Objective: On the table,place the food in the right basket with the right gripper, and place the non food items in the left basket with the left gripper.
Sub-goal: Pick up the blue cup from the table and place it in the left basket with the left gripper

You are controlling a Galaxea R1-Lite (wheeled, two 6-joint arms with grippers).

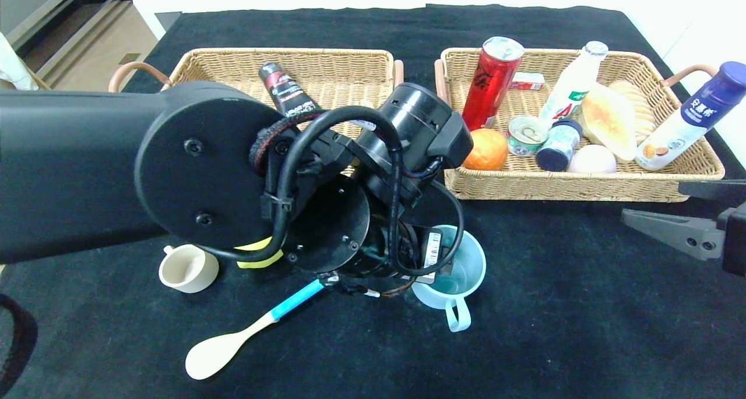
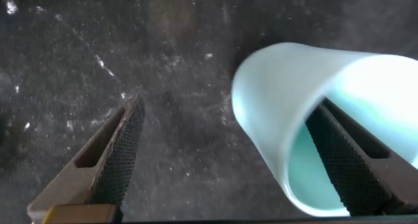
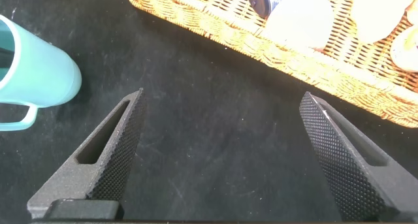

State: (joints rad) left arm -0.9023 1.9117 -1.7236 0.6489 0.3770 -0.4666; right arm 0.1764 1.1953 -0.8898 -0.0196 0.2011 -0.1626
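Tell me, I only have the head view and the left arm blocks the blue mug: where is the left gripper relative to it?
Observer: The left gripper is open and straddles the wall of the blue mug: one finger inside, one outside on the cloth.
Operator: Does the mug stand upright?
Observer: Yes; in the right wrist view the blue mug stands on the black table.
Operator: And the right gripper?
Observer: The right gripper is open and empty, above bare cloth beside the right basket.
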